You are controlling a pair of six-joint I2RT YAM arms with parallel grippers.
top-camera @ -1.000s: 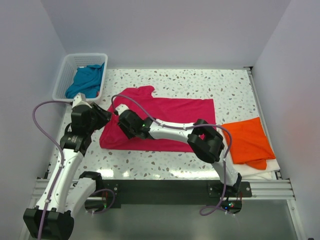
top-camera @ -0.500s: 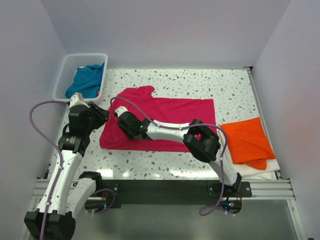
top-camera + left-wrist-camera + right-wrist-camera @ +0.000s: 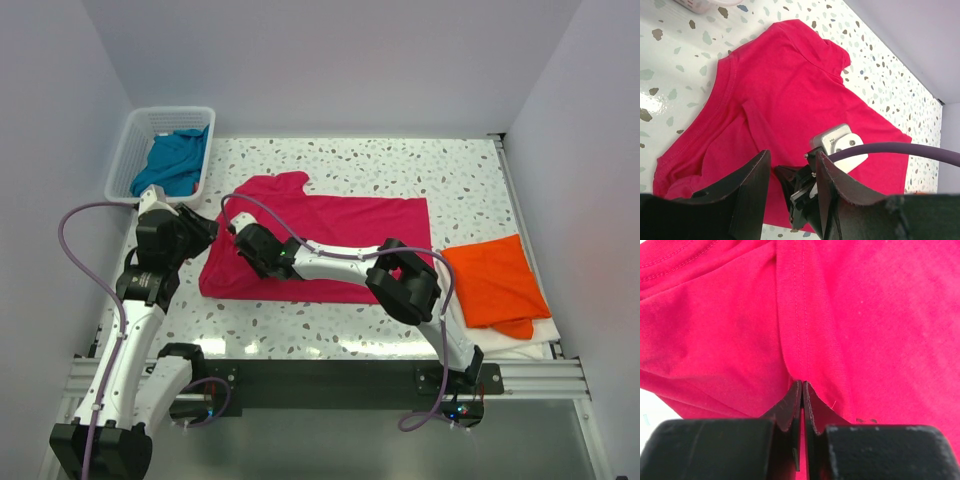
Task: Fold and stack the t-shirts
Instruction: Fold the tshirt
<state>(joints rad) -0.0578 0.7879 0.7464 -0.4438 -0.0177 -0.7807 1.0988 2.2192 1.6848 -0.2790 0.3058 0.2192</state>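
Got pink shirt [image 3: 340, 235] spread mostly flat mid-worktop [image 3: 400, 165], long side running left to right, a flap sticking out toward the far edge at its left end. Some rumpling at the near left corner of the cloth.

Seeing right gripper [image 3: 802, 390] reached across to the shirt's left part, jaws fully together, pinching a stitched fold of the pink cloth right at the tips (hem ridge runs straight into them in the wrist view).

Reading left gripper [image 3: 791, 160] as roughly half open, nothing between the fingers [image 3: 752, 195], hanging over the shirt's left end, near the worktop's left edge and just beside the right gripper. It doesn't touch the cloth.

Got orange shirt [image 3: 495, 278] lying folded at the near right corner, near the pink shirt's right end but not overlapping it.

Got teal shirt [image 3: 172, 160] bunched inside the basket [image 3: 122, 160] at the far left corner.
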